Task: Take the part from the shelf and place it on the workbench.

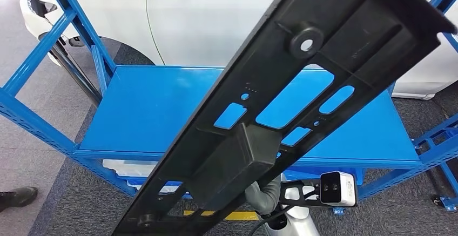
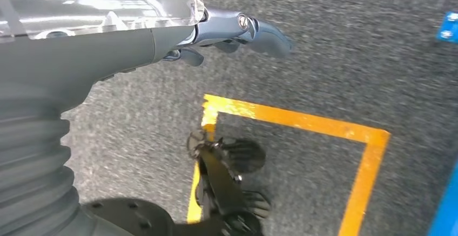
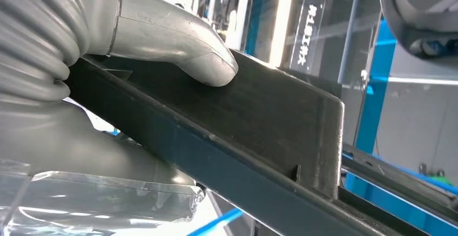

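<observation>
1. One long black part point(image 1: 302, 79) runs on a slant across the head view, from low on the left to high on the right, lifted clear above the blue shelf point(image 1: 162, 112).
2. Its flat body has several cut-out windows, a round boss with a hole near the upper end, and a boxy raised block near the lower middle.
3. Through the windows the blue shelf board shows, so the part hangs over the shelf's front edge and middle, not lying on it.
4. The right hand point(image 3: 162, 36) holds the part: in the right wrist view its thick grey thumb presses flat on the black upper face, and the grey palm sits under the part's edge. The other fingers are hidden behind the part.
5. In the head view the right wrist shows just below the part, near the shelf's front edge, with a white camera unit point(image 1: 337, 188) beside it.
6. The left hand point(image 2: 237, 31) hangs over the grey carpet floor point(image 2: 351, 41); its fingers are stretched out and hold nothing.
7. Yellow tape point(image 2: 302, 122) marks a corner on the floor under the left hand.
8. Behind the shelf stands a white car point(image 1: 205, 14).
9. At the left edge of the floor, a person's dark shoe point(image 1: 16, 196) is seen.
</observation>
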`<control>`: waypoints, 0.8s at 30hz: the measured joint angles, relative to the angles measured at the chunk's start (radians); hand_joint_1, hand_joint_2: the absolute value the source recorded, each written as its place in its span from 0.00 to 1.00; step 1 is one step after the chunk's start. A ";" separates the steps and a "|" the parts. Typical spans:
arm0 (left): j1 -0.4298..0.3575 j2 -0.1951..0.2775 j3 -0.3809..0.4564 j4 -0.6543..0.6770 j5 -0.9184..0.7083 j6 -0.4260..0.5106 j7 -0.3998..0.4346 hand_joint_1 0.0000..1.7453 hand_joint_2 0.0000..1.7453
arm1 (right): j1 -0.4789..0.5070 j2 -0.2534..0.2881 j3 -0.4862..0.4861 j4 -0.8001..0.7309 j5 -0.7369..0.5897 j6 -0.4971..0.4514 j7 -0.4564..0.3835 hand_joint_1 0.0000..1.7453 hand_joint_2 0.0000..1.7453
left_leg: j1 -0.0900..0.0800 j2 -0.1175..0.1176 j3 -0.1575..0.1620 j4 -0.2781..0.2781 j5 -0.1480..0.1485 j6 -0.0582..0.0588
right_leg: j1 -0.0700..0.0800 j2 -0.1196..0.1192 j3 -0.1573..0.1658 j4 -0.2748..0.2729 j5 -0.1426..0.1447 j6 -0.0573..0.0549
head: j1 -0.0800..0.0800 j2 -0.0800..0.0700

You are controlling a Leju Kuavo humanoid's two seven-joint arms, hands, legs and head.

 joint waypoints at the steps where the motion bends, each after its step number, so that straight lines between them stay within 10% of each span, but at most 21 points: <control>1: 0.003 0.002 0.000 0.000 -0.003 0.000 0.008 0.00 1.00 | 0.007 0.006 -0.012 0.000 0.006 0.002 0.000 0.98 1.00 | 0.000 0.000 -0.017 0.054 -0.024 -0.002 | 0.001 0.000 -0.006 0.000 0.005 0.000 | 0.000 0.000; 3: 0.009 0.006 0.000 0.000 -0.010 0.001 0.024 0.00 1.00 | 0.020 0.012 -0.031 0.000 0.017 0.001 0.000 0.98 1.00 | 0.000 0.000 0.003 0.054 -0.015 -0.003 | 0.001 0.000 -0.017 0.002 0.014 0.003 | 0.000 0.000; 7: 0.012 0.006 0.000 0.000 -0.013 0.004 0.044 0.00 1.00 | 0.029 0.013 -0.043 0.000 0.026 -0.007 0.000 0.98 1.00 | -0.002 -0.002 0.152 -0.201 0.070 0.011 | 0.004 0.002 -0.034 0.010 0.033 0.020 | 0.000 0.000; 11: 0.019 0.003 0.000 0.000 -0.012 0.006 0.044 0.00 1.00 | 0.024 0.008 -0.036 0.000 0.018 -0.036 0.000 0.98 1.00 | -0.006 -0.001 0.146 -0.219 0.095 0.039 | 0.003 0.004 -0.045 0.013 0.042 0.046 | 0.000 0.000; 17: 0.020 0.000 0.000 0.000 -0.010 0.007 0.046 0.00 1.00 | 0.021 -0.009 -0.023 0.001 0.008 -0.046 0.000 0.98 1.00 | -0.010 0.006 0.082 -0.219 0.150 0.061 | -0.002 0.004 -0.130 0.307 -0.161 0.066 | 0.000 0.000; 19: 0.020 -0.004 0.000 0.000 -0.010 0.010 0.052 0.00 1.00 | 0.021 -0.015 -0.016 0.003 0.008 -0.051 0.000 0.98 1.00 | -0.015 0.005 0.061 -0.217 0.164 0.060 | 0.001 0.004 -0.070 0.261 -0.130 0.057 | 0.000 0.000; 22: 0.021 -0.019 0.000 0.001 -0.013 0.015 0.062 0.00 1.00 | 0.021 -0.022 -0.004 0.003 0.007 -0.061 0.000 0.98 1.00 | -0.020 0.004 0.043 -0.214 0.182 0.055 | 0.014 0.001 0.083 0.043 -0.088 0.028 | 0.000 0.000; 24: 0.022 -0.027 0.000 0.001 -0.014 0.020 0.068 0.00 1.00 | 0.021 -0.027 0.000 0.004 0.007 -0.061 0.000 0.98 1.00 | -0.017 0.005 0.038 -0.215 0.194 0.044 | 0.023 -0.001 0.112 -0.013 -0.088 0.018 | 0.000 0.000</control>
